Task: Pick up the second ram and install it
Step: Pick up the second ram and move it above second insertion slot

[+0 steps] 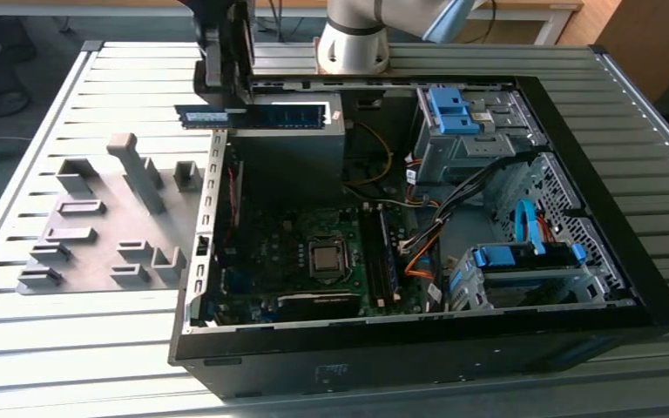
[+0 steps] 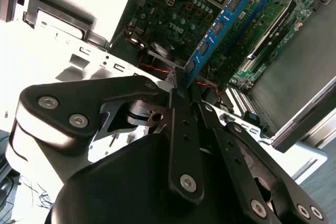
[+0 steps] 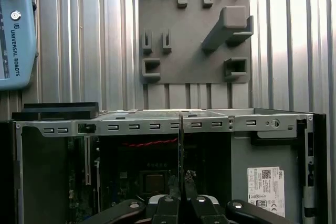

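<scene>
We see the second ram (image 1: 209, 116) held in the air, level, above the far corner of the open computer case (image 1: 428, 344) at the exterior view's left. It hangs just over the grey power supply (image 1: 288, 152) and sits in no slot. In the second wrist view the blue stick (image 2: 220, 27) runs out from the fingertips with its row of black chips turned toward us, and the motherboard (image 2: 178, 9) lies beneath it.

The gripper (image 1: 237, 104) is clamped on the ram. In the second wrist view (image 2: 184, 77) its black fingers (image 2: 177, 124) pinch the board between them, and in the first wrist view the gripper (image 3: 182, 200) hangs over the case's rim.

Down inside the case we find the processor (image 1: 328, 257) in the middle of the board, with the memory slots (image 1: 381, 252) just beside it. In the second wrist view a green module (image 2: 265, 30) stands on edge there. Light-blue drive brackets (image 1: 451, 109) sit at the case's far side, and another (image 1: 526, 255) sits nearer us on the exterior view's right.

Outside the case, at the exterior view's left, the grey holder tray (image 1: 102, 226) lies flat on the slatted metal table (image 1: 67, 348). A teach pendant (image 3: 13, 35) rests on the table in the first wrist view. The arm's base (image 1: 352, 39) stands beyond the case.
</scene>
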Available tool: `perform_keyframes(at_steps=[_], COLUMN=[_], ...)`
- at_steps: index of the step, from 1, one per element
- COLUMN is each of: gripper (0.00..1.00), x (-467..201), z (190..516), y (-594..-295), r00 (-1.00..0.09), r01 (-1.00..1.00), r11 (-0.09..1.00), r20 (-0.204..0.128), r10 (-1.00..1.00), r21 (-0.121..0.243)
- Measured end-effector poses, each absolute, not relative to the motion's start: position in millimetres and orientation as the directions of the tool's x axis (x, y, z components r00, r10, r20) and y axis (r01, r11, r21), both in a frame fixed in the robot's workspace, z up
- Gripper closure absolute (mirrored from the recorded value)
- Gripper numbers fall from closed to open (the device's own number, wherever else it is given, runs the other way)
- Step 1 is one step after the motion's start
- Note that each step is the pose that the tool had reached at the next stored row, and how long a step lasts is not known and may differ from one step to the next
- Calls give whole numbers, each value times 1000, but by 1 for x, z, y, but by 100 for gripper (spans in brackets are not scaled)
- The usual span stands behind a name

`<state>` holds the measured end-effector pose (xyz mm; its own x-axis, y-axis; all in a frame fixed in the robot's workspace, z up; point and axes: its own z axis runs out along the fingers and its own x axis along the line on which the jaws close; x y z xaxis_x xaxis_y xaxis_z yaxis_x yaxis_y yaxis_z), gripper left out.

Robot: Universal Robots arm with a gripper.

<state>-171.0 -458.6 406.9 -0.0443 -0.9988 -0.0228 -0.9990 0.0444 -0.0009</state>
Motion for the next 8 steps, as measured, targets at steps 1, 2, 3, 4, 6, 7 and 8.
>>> perform_keyframes(at_steps=[1,2,3,4,6,7,8], gripper=[85,85,85,85,85,85,85], x=[-171,-170,-170,-169,-169,-168,-168], z=[407,407,407,407,407,407,407], y=[-459,-459,-459,-459,-459,-459,-459], r00=[-44,-44,-44,-44,-44,-44,-44], r01=[-999,-999,-999,-999,-999,-999,-999], r11=[44,44,44,44,44,44,44], r20=[-23,-23,-23,-23,-23,-23,-23], r10=[-999,-999,-999,-999,-999,-999,-999], r21=[-1,-1,-1,-1,-1,-1,-1])
